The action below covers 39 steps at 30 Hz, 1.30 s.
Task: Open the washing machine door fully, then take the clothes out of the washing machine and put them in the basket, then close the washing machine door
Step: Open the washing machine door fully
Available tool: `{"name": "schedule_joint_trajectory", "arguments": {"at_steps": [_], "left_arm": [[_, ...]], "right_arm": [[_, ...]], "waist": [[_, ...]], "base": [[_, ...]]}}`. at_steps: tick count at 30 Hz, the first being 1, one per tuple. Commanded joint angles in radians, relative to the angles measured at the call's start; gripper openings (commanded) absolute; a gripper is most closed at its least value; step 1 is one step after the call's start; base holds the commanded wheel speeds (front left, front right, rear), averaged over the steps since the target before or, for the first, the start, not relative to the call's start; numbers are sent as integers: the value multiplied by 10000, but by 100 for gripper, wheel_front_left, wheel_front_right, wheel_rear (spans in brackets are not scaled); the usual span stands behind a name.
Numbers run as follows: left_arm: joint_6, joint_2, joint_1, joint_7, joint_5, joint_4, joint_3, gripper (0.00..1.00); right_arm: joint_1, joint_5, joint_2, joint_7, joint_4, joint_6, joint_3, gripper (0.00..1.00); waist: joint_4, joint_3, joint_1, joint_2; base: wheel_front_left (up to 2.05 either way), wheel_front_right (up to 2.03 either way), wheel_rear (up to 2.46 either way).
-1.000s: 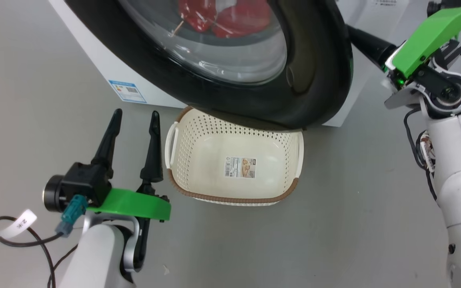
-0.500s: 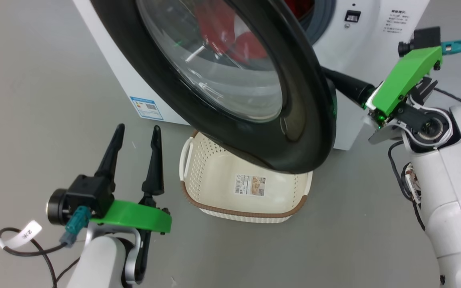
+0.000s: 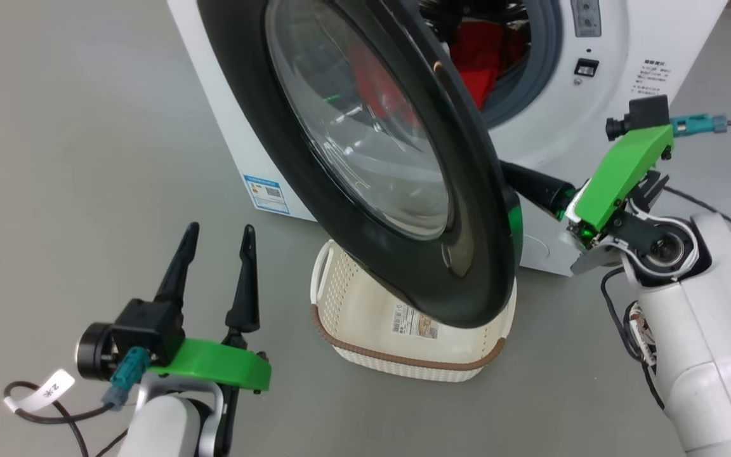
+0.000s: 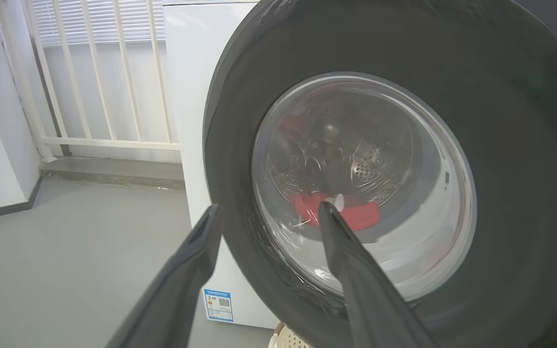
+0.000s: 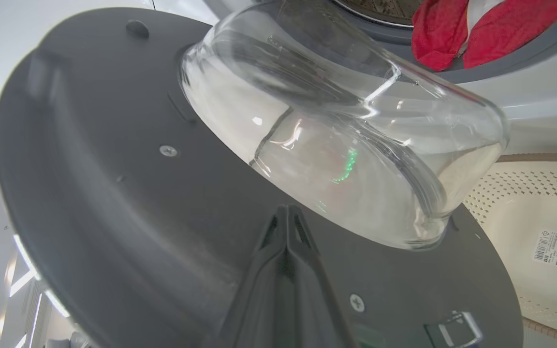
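Note:
The washing machine door (image 3: pixel 365 146), a black ring around bulging glass, stands partly swung out from the white washing machine (image 3: pixel 625 38). Red clothes (image 3: pixel 476 57) lie inside the drum opening. My right gripper (image 3: pixel 524 181) is shut, and its fingertips reach behind the door's free edge. In the right wrist view that gripper (image 5: pixel 285 210) rests against the door's grey inner face (image 5: pixel 114 169), just below the glass bowl (image 5: pixel 336 145). My left gripper (image 3: pixel 221 227) stands open and empty at the lower left, apart from the door. The cream basket (image 3: pixel 353 304) sits on the floor under the door.
Grey floor surrounds the machine. A blue label (image 3: pixel 266 193) sits low on the machine's front. A white railing (image 4: pixel 99 72) and a low step (image 4: pixel 114 169) stand beyond the machine's left side. Cables trail from both wrists.
The camera has shifted. The door has swung further out from the machine, the shut right gripper following behind its edge. The left gripper has moved too, still open.

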<state>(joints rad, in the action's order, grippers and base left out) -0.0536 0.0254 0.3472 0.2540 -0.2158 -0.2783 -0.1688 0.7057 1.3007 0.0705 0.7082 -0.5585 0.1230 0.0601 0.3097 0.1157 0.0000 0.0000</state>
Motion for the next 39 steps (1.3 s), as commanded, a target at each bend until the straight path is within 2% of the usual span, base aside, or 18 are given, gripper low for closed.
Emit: {"name": "schedule_joint_trajectory", "arguments": {"at_steps": [1,19,39], "left_arm": [[-57,248,53,78,117,219,370,100],[-47,248,-175,78,162,298,464,100],[-172,255,-380,78,131,267,325,100]], "right_arm": [[-95,84,-202,88,449,77,274,0],[-1298,550,-202,317,1533,77,935,0],[-1735,1277,-202,45,1746,77,1822,0]], "waist": [[153,-172,0,0],[547,-509,0,0],[1702,-767,0,0]], "base": [[0,0,0],[0,0,0],[0,0,0]]}}
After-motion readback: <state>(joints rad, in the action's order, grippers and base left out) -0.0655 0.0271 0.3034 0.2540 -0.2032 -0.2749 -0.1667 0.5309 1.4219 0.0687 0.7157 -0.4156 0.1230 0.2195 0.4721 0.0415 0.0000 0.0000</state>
